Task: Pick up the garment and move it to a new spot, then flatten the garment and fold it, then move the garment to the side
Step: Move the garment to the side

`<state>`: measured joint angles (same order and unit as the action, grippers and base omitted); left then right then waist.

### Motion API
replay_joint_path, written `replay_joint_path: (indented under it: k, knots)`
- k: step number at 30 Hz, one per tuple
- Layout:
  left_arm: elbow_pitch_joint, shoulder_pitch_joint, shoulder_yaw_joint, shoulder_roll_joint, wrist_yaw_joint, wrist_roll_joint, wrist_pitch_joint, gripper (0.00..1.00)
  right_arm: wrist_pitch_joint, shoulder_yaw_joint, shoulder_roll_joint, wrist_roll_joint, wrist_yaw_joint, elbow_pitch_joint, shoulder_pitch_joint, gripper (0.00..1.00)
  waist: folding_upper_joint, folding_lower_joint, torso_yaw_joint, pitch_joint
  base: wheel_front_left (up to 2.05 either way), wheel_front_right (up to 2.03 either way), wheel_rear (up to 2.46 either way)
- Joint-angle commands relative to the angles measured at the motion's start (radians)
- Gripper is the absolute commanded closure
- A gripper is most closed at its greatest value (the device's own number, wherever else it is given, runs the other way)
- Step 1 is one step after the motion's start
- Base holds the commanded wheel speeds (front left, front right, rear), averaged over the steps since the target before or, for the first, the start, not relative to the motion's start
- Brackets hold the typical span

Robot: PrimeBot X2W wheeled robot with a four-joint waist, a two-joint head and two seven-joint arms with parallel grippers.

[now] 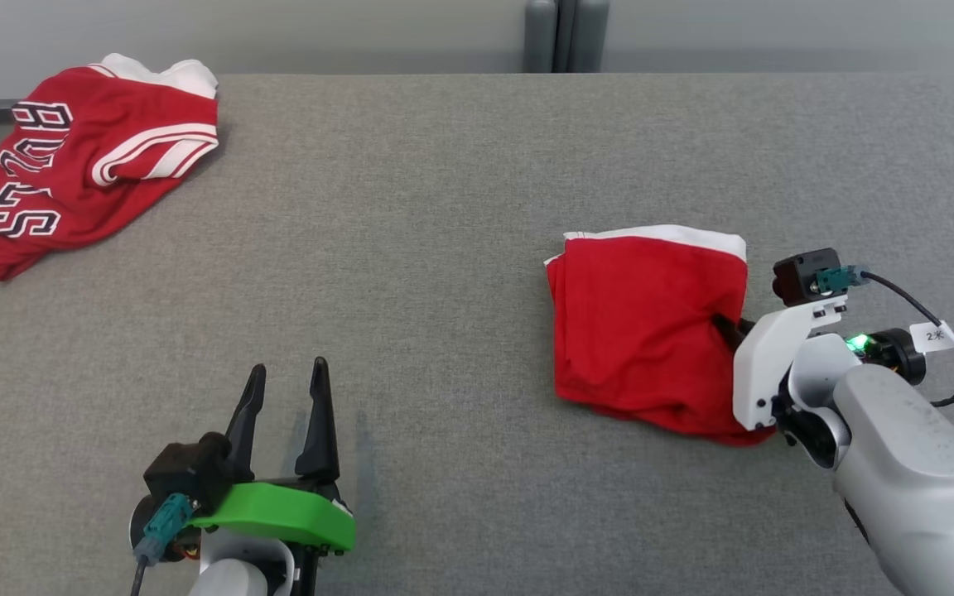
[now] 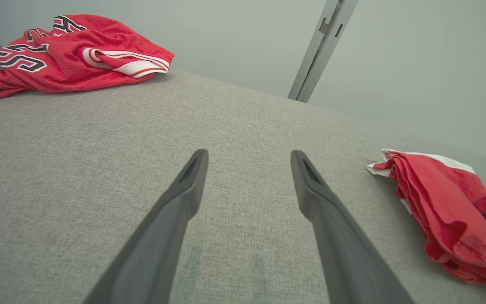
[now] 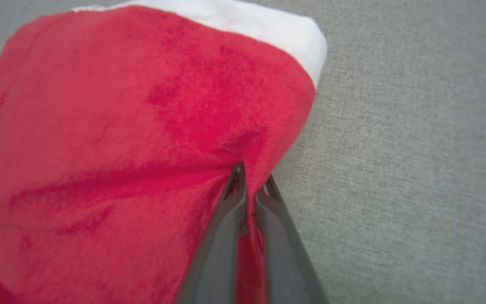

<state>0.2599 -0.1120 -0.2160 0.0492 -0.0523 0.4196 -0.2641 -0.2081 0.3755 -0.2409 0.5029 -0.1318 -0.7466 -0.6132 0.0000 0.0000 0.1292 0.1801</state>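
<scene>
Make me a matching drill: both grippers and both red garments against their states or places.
1. left gripper
2. right gripper
3. folded red garment
4. lettered red jersey

a. crumpled at the table's far left corner
b. jaws shut, gripping
c. jaws open, holding nothing
d. pinched at its right edge

Pairs: 1-c, 2-b, 3-d, 4-a

Dark fingers (image 1: 320,414), green bracket (image 1: 278,513)

Grey fabric-covered table (image 1: 444,248); folded red garment (image 1: 643,323) with white band lies flat on its right side, crumpled red jersey (image 1: 88,165) with lettering lies at far left corner, well apart
</scene>
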Motion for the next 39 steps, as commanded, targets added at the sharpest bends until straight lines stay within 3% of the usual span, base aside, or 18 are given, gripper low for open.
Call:
replay_joint_path:
  k: [1, 6, 13, 24, 32, 39]
  knots:
    - [-0.007, -0.022, 0.000, 0.003, -0.001, -0.010, 0.000, 0.00, 0.016, 0.001, -0.023, 0.000, 0.002, -0.007, -0.016, 1.00, 0.0000, 0.0000, -0.021, 0.008, 0.00, 0.00, 0.00]
    - [-0.026, -0.034, -0.008, 0.003, -0.004, -0.020, 0.000, 0.00, 0.057, 0.007, -0.058, -0.001, 0.002, -0.006, -0.059, 1.00, 0.0000, 0.0000, -0.097, 0.031, 0.00, 0.00, 0.00]
    - [-0.046, -0.072, -0.026, 0.003, -0.013, -0.052, 0.000, 0.00, 0.112, -0.028, -0.115, -0.006, 0.002, -0.015, -0.115, 1.00, 0.0000, 0.0000, -0.253, 0.096, 0.00, 0.00, 0.00]
    - [-0.011, -0.153, -0.072, 0.012, -0.043, -0.112, 0.000, 0.00, 0.207, -0.102, -0.105, 0.027, 0.002, -0.065, -0.131, 1.00, 0.0000, 0.0000, -0.445, 0.194, 0.00, 0.00, 0.00]
    - [-0.005, -0.176, -0.086, 0.031, -0.046, -0.124, 0.001, 0.00, 0.242, -0.094, -0.098, 0.018, 0.002, -0.109, -0.183, 1.00, 0.0000, 0.0000, -0.475, 0.240, 0.00, 0.00, 0.00]
    - [-0.022, -0.199, -0.104, 0.032, -0.042, -0.130, 0.004, 0.00, 0.230, -0.087, -0.166, -0.017, 0.002, -0.186, -0.293, 1.00, 0.0000, 0.0000, -0.408, 0.282, 0.00, 0.00, 0.00]
